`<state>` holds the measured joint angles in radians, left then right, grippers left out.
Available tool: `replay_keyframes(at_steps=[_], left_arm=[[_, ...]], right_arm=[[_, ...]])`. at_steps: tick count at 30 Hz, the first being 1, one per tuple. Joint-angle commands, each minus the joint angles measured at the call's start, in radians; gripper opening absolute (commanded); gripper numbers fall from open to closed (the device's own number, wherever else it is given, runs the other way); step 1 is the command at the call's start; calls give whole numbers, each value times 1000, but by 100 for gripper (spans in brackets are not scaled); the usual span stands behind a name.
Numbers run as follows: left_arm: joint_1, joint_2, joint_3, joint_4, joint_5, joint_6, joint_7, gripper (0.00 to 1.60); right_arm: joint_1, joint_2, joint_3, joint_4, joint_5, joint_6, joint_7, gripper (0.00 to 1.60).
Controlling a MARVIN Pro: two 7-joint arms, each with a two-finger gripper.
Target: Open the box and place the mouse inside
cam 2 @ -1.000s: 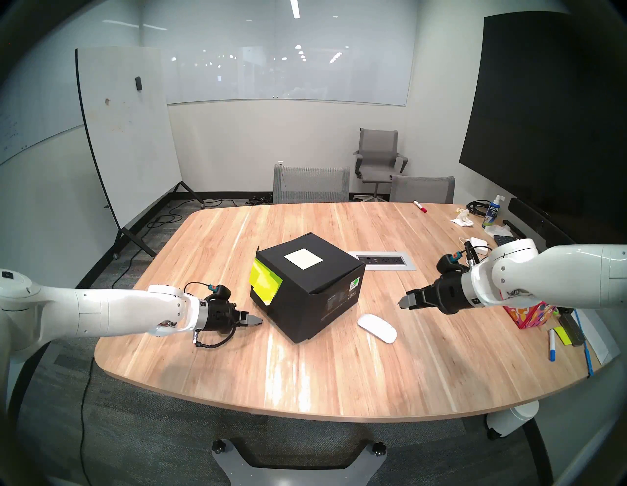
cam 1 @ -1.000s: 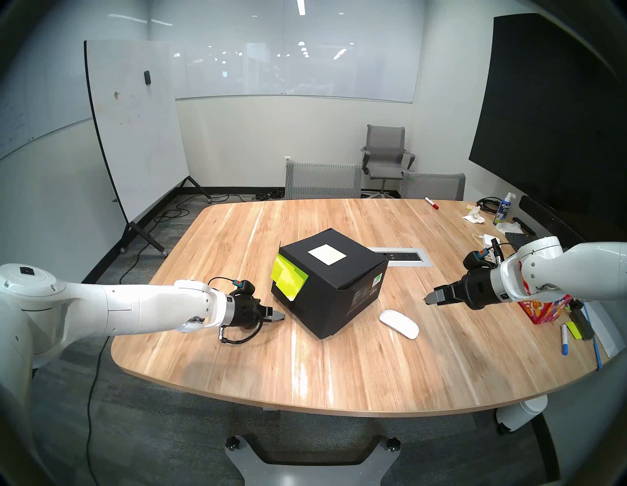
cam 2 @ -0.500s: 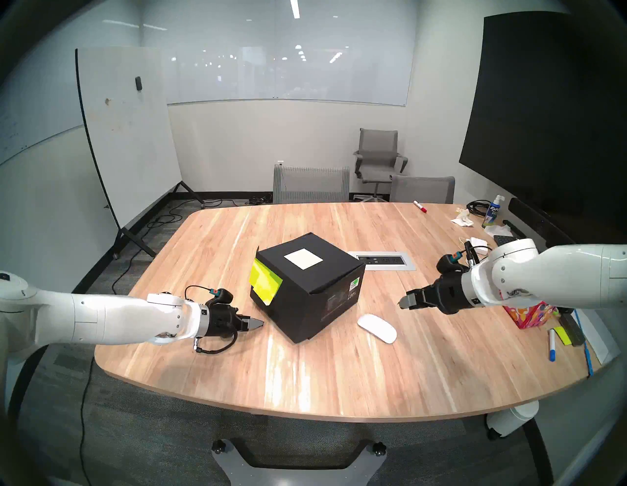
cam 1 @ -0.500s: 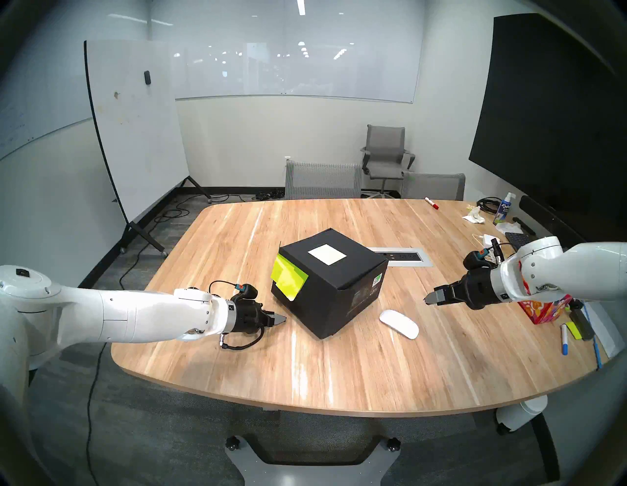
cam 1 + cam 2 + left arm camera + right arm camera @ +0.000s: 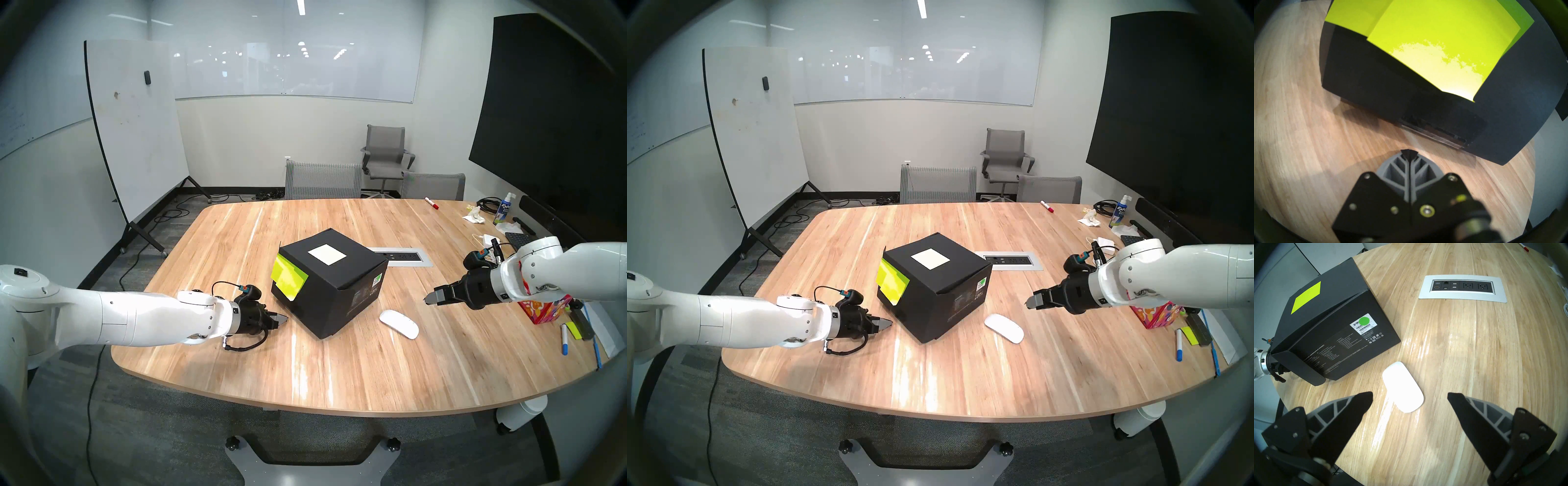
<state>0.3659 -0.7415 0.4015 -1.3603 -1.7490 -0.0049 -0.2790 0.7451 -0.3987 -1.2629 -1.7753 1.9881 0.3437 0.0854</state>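
Box (image 5: 330, 281) first: from the head views we see it closed, mid-table, our left gripper (image 5: 283, 319) low just beside its sticky-note (image 5: 288, 280) face, nearer than the right gripper (image 5: 429, 299). Mouse (image 5: 398, 324) lies just right of the box. In the left wrist view, our fingers (image 5: 1400, 171) are pressed together, empty, aimed at the flap's bottom edge ahead. In the right wrist view, the fingers (image 5: 1356, 405) are spread above the mouse (image 5: 1403, 387), whose long axis runs diagonally between them

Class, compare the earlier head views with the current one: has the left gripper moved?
Yes. The left gripper, shut, has crept rightward and slightly down in the head view, nearer the lower edge of the box, which has stayed put on the table.
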Motion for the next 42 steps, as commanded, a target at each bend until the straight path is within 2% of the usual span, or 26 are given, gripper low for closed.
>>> replay_keyframes(at_steps=[1,10,30,42], left_arm=[[8,-21,-19,0,-5,-40,0,0],[42,-35,-28,36,-27,-67,-22,0],[119,-39,-72,149,-115,-113,-248,0],[135,-34,-89,149,-138,-141,-281,0]], right_arm=[[14,-1,7,-2,-2,-1,-2,160],[14,-1,7,-3,-2,-1,-2,160],[14,-1,7,-2,-2,-1,-2,160],[14,-1,7,-2,-2,-1,-2,160]])
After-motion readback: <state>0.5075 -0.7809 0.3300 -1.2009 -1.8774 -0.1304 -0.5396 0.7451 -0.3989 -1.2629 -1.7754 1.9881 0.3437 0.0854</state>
